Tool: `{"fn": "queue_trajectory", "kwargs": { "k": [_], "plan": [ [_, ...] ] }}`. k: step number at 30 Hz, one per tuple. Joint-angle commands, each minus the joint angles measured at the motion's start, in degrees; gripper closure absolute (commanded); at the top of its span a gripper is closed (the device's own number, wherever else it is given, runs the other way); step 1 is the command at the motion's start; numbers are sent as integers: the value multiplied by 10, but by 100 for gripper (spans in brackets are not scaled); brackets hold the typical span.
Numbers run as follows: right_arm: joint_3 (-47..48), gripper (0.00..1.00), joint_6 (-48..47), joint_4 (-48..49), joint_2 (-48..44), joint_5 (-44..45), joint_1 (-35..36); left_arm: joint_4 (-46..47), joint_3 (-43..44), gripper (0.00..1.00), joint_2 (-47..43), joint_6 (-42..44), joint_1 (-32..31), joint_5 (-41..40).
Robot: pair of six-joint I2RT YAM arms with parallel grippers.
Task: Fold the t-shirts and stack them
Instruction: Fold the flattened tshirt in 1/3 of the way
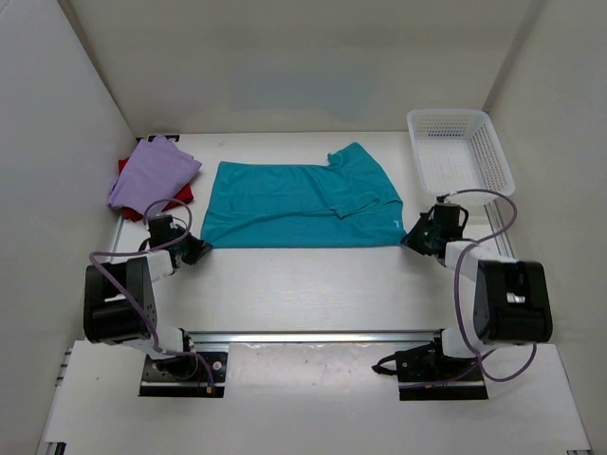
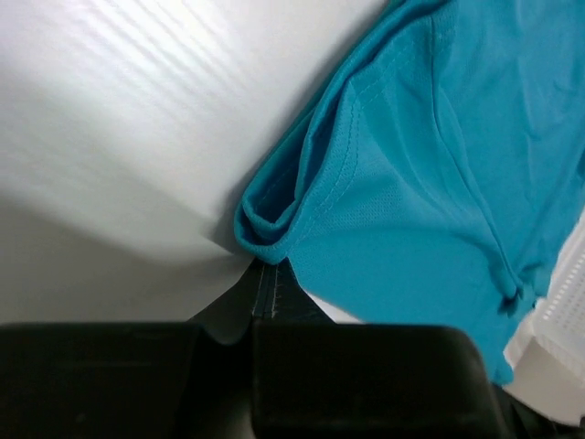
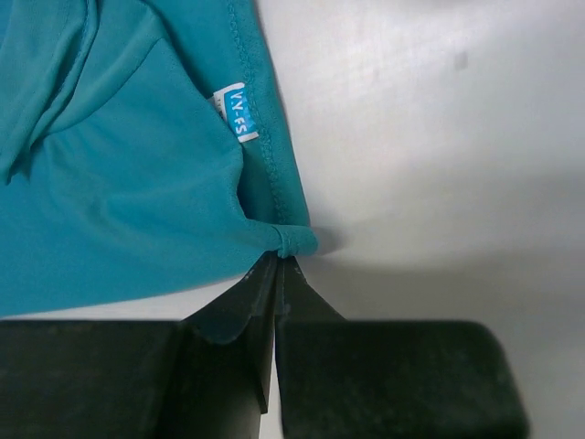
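Observation:
The teal t-shirt (image 1: 299, 204) lies spread across the middle of the table, one sleeve folded over it. My left gripper (image 1: 201, 248) is shut on its near left corner (image 2: 265, 229), and my right gripper (image 1: 410, 239) is shut on its near right corner (image 3: 294, 240), beside a small white label (image 3: 236, 113). The lavender t-shirt (image 1: 152, 175) lies folded at the back left on top of the dark red t-shirt (image 1: 180, 195), of which only edges show.
A white mesh basket (image 1: 459, 152) stands at the back right, close behind my right arm; its corner shows in the left wrist view (image 2: 567, 302). White walls close in the table on three sides.

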Motion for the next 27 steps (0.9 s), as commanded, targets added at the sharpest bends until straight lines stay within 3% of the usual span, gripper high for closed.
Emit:
{"fn": "queue_trajectory", "kwargs": {
  "k": [1,5,10,13,14,16,18,19,21,23,24,25,26,27],
  "plan": [
    [-50,100,4,-40,-85,34,0,-69,-16,100,-57,51,21,-25],
    [-112,100,-3,-123,-186,39,0,-122,-38,100,-105,67,-7,-31],
    [-152,100,50,-212,-307,93,79,-211,-88,100,-202,93,-5,-35],
    [-166,100,76,-256,-394,98,78,-273,-111,87,-263,105,-5,-56],
    [-171,100,78,-280,-411,83,56,-285,-111,78,-275,106,-12,-61],
    [-179,90,89,-283,-474,87,64,-294,-110,62,-279,114,-12,-41],
    [-172,59,79,-286,-495,100,64,-300,-98,25,-282,123,-10,-32],
    [-154,53,62,-290,-492,86,43,-297,-87,3,-281,131,-21,-33],
    [-133,48,30,-283,-475,31,8,-303,-49,2,-282,136,-40,-42],
    [-117,52,11,-261,-454,-11,-2,-299,-2,1,-285,149,-66,-52],
    [-109,64,10,-237,-448,-27,13,-282,10,1,-283,149,-79,-53],
    [-105,82,5,-216,-430,-12,49,-258,20,7,-285,145,-127,-45],
    [-102,91,12,-205,-407,1,77,-238,23,19,-276,136,-139,-38],
    [-95,100,15,-177,-381,25,129,-206,21,47,-269,118,-179,-38]
  ]
}}
